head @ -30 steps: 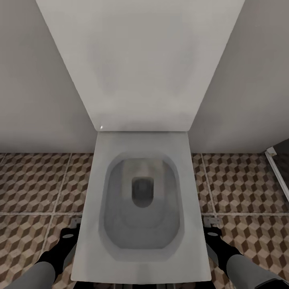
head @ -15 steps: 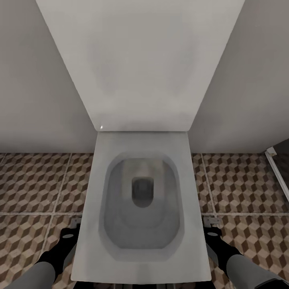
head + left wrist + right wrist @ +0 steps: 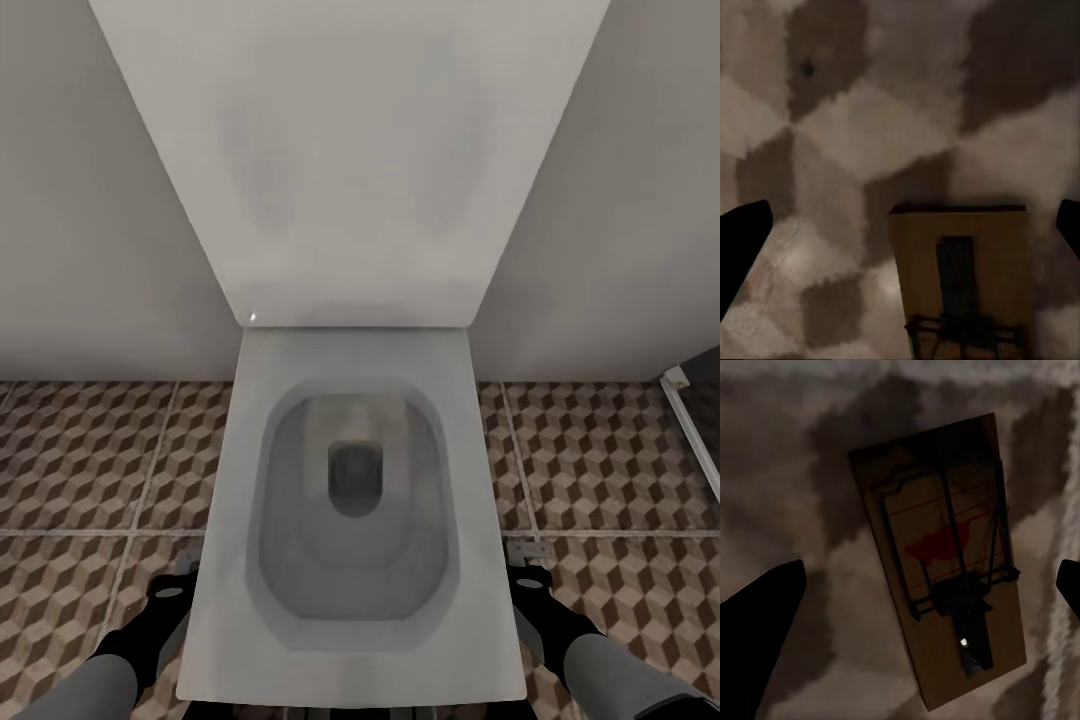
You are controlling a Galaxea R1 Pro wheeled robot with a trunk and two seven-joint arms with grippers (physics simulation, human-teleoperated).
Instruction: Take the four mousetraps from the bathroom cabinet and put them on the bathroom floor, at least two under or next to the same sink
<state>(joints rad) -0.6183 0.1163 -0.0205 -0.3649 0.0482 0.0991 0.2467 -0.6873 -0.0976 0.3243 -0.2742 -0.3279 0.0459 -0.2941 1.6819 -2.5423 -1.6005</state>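
Robot facing a white toilet [image 3: 355,480], both arms low beside it, left pincer [image 3: 907,225] spread open over a mousetrap [image 3: 964,277] lying on the cube-patterned bathroom floor [image 3: 855,135], right pincer [image 3: 922,600] likewise open above another mousetrap [image 3: 945,562] lying loose on the tiles

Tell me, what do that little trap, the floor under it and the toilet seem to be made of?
The trap looks like a flat tan wooden board with dark metal wire and a red mark. The floor looks like matte ceramic tile: printed cubes, pale grout lines. The toilet looks like smooth white glazed ceramic, though a render leaves that open.
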